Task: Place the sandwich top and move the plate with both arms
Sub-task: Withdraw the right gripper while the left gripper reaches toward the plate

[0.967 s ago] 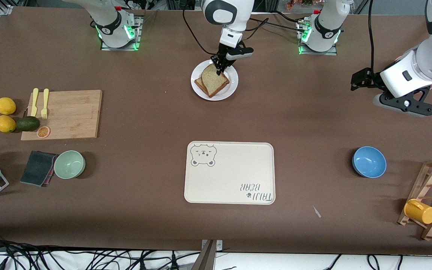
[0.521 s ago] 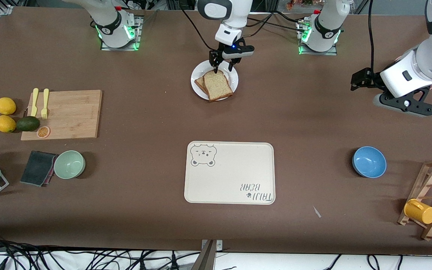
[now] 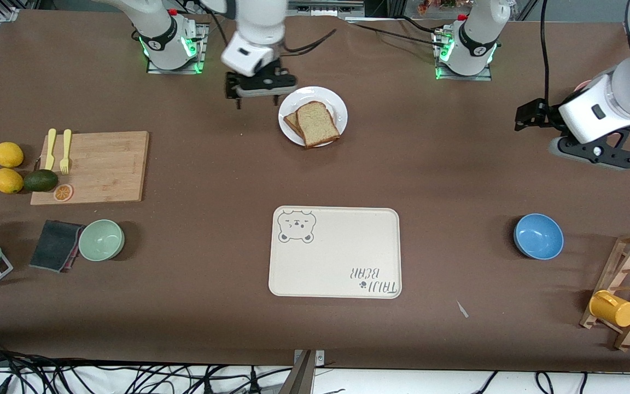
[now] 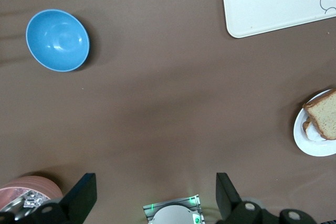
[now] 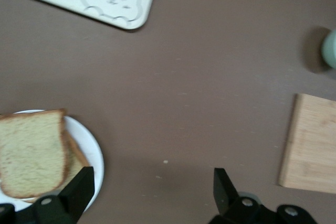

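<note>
The sandwich top, a light tan speckled slice, lies flat on a darker slice on the white plate near the robots' bases. My right gripper is open and empty over bare table beside the plate, toward the right arm's end. In the right wrist view the gripper shows its fingers wide apart, with the sandwich top and plate at one side. My left gripper waits open and empty above the left arm's end of the table. In the left wrist view the gripper is far from the plate.
A cream bear-print tray lies mid-table, nearer the camera than the plate. A blue bowl and mug rack sit toward the left arm's end. A cutting board, green bowl, lemons and an avocado lie toward the right arm's end.
My right gripper let go of the sandwich top, which now lies flat on the lower slice. It opened and moved off the plate toward the right arm's end. The left arm barely moved.
</note>
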Motion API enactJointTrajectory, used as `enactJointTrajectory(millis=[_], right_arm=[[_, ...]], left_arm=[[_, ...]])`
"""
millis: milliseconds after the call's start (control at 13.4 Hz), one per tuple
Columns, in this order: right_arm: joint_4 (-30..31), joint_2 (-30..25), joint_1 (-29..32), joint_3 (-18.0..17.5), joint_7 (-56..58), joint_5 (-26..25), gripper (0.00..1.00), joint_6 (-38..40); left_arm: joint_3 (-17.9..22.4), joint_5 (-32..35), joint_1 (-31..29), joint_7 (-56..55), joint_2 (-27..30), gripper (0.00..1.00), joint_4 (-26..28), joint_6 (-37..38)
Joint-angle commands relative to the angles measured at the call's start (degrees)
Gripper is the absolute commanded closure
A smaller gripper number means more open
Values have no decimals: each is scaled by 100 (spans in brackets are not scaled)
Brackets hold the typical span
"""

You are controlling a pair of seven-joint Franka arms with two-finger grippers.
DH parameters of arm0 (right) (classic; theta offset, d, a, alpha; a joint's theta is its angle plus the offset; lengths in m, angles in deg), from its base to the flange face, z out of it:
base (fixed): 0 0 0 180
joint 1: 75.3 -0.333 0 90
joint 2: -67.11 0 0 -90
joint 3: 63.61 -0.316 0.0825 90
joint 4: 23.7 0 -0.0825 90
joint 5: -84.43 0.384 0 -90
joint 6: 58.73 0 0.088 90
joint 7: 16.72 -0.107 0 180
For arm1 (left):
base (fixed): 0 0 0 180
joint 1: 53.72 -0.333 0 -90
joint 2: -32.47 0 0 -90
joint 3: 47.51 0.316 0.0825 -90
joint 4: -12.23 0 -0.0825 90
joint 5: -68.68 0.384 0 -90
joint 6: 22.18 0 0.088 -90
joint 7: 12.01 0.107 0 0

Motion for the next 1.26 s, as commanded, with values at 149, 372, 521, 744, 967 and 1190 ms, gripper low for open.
enactJointTrajectory(millis=[149,372,521,744,967,1190], right_arm=[[-107,-447,848,981,1516,1083,0,76],[-599,-394,1693,981,1650,1424,0,550],[-617,-412,1985,1076,2001,1961,0,629],[-1125,-272,2021,1402,2238,1858,0,1015],[-1644,9,2406,1490,3037,1585,0,1367],[-2067,159,2539,1499,3145,1402,0,1623]], left_arm=[[-9,-599,-281,96,-182,0,121,633],[-18,-1502,-193,87,-779,0,173,874],[-210,-1874,-53,87,-1149,0,339,454],[-1096,-1901,62,8,-1098,0,1566,-1264],[-1537,-2602,106,-1,-1150,0,2473,-2488],[-1819,-3096,141,78,-1544,0,3029,-3238]])
